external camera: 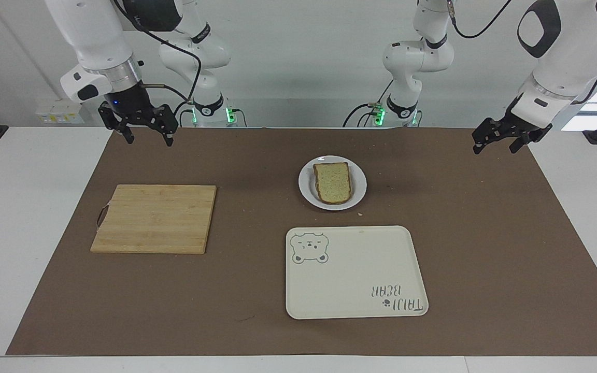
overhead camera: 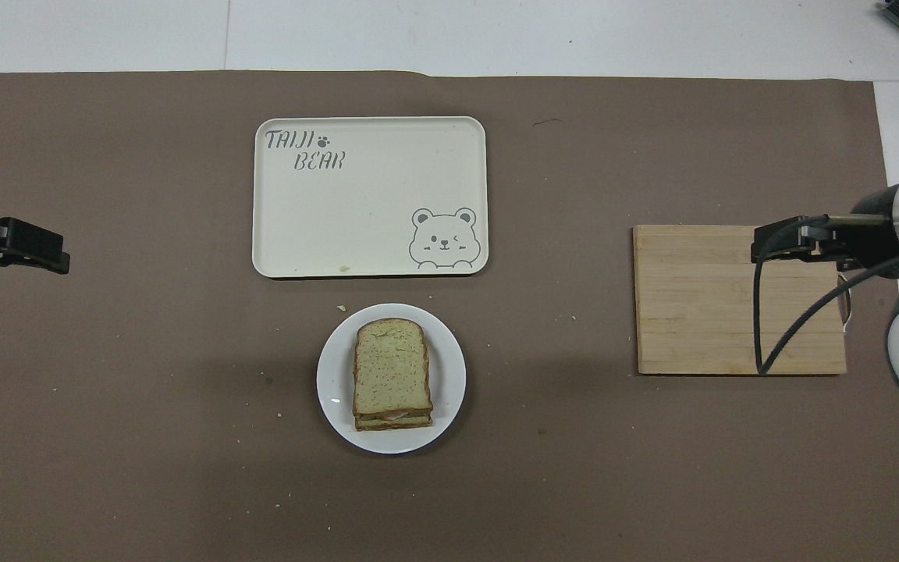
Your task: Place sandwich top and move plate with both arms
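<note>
The sandwich top (external camera: pixel 332 181) lies face up on a stack of sandwich layers on the small white plate (external camera: pixel 306 182) in the middle of the brown mat. In the overhead view the slice (overhead camera: pixel 391 361) sits square on the stack, within the plate (overhead camera: pixel 332 382). My right gripper (external camera: pixel 147 139) is open and empty, raised at the right arm's end of the table by the wooden cutting board (external camera: pixel 156 217). It also shows in the overhead view (overhead camera: pixel 777 242). My left gripper (external camera: pixel 495 147) is open and empty, and waits raised over the mat's edge at the left arm's end; the overhead view also shows it (overhead camera: pixel 28 254).
A cream rectangular tray (external camera: pixel 355 272) with a bear drawing lies just farther from the robots than the plate; it is also in the overhead view (overhead camera: pixel 371 195). The cutting board (overhead camera: pixel 715 304) lies toward the right arm's end. Crumbs dot the mat.
</note>
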